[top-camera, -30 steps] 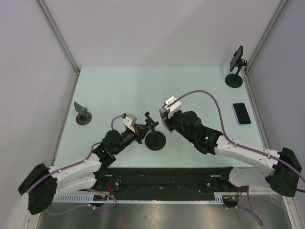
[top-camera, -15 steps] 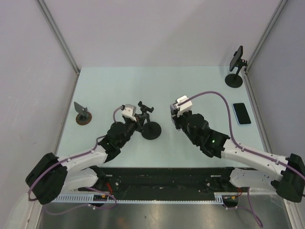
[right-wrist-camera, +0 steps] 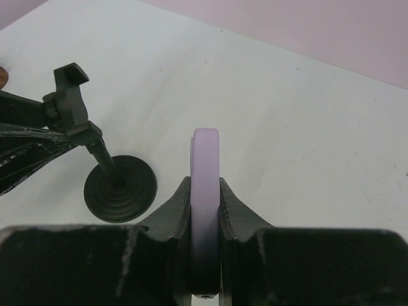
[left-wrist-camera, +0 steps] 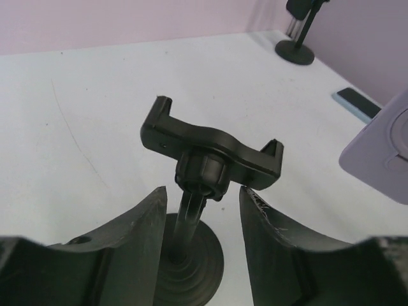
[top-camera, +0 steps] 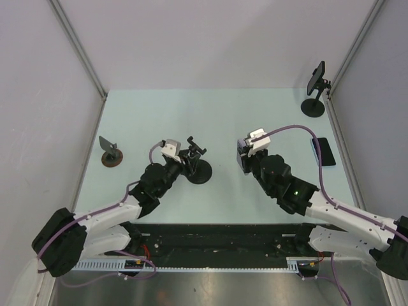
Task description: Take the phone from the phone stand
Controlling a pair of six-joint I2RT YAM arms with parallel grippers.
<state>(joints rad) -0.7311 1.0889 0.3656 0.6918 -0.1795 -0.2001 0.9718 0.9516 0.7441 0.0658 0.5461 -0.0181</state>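
Note:
The black phone stand point(top-camera: 198, 171) stands on its round base mid-table, and its clamp point(left-wrist-camera: 210, 148) is empty. My left gripper point(top-camera: 183, 162) is open, with a finger on either side of the stand's stem point(left-wrist-camera: 190, 213) and a gap to each. In the left wrist view the left gripper point(left-wrist-camera: 203, 194) sits just below the clamp. The phone point(right-wrist-camera: 205, 150), in a lilac case, is held edge-on in my shut right gripper point(right-wrist-camera: 204, 183). The right gripper point(top-camera: 245, 157) hangs to the right of the stand, apart from it. From above, the gripper hides most of the phone.
A second black stand point(top-camera: 314, 95) holding a dark phone is in the back right corner. A blue-cased phone point(top-camera: 324, 152) lies flat by the right wall. A small stand on a brown base point(top-camera: 112, 155) is at the left. Walls close three sides.
The left gripper has opened off the stand's stem. The stand went from tilted to upright. The right gripper carried the phone rightward, away from the stand.

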